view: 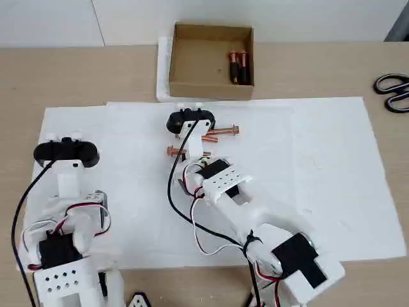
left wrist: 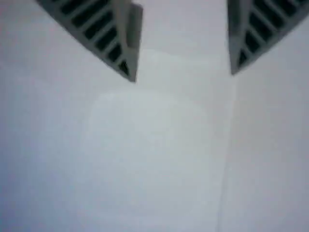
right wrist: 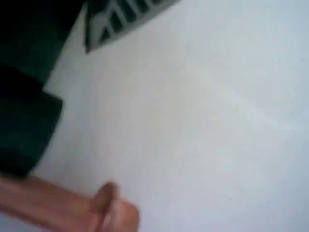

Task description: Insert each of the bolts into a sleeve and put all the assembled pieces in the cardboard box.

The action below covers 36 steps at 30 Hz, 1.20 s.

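Observation:
The cardboard box (view: 199, 64) stands at the back of the table with assembled bolt-and-sleeve pieces (view: 238, 67) along its right wall. Copper bolts (view: 222, 132) lie on the white paper just right of my right gripper (view: 189, 128). Another copper bolt (view: 181, 151) lies across under that arm's wrist and one of the others appears close up in the right wrist view, beside a dark block (right wrist: 24, 121) I cannot identify. My left gripper (view: 65, 152) hangs over bare paper at the left, open (left wrist: 183, 75), with nothing between its fingers.
A white paper sheet (view: 319, 166) covers the middle of the wooden table. Scissors (view: 393, 91) lie at the far right edge. A white strip (view: 161, 70) runs along the box's left side.

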Each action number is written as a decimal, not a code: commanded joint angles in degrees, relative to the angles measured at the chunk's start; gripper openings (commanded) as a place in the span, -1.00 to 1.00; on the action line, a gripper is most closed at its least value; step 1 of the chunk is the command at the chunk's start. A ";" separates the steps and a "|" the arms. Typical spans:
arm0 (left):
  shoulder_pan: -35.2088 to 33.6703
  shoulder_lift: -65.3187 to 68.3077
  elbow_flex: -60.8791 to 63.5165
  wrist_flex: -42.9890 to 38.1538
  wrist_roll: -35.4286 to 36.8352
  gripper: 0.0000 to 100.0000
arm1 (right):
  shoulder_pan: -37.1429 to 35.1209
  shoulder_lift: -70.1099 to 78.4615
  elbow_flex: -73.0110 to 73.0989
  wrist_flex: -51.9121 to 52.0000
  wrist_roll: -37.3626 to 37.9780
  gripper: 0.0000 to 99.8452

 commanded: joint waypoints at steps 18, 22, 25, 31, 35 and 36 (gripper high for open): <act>0.18 -0.26 -0.40 -1.14 -0.09 -0.76 | -0.40 -2.07 -2.11 0.66 -1.23 -0.99; 0.18 -0.26 -0.48 -1.14 -0.09 -0.76 | 0.92 -10.24 -2.11 6.64 -1.23 -0.99; 0.35 -0.26 -0.57 -1.14 -0.09 -0.76 | 3.47 -16.31 -2.11 7.96 -1.23 -0.99; 0.35 -0.26 -0.57 -1.14 -0.09 -0.76 | 9.27 -26.59 -2.02 10.68 6.33 -0.99; 0.35 -0.26 -0.57 -1.14 -0.09 -0.76 | 11.38 -31.08 -2.11 17.63 9.67 -0.99; 0.35 -0.26 -0.57 -1.14 -0.09 -0.76 | 12.26 -31.60 -2.11 19.91 9.85 -0.99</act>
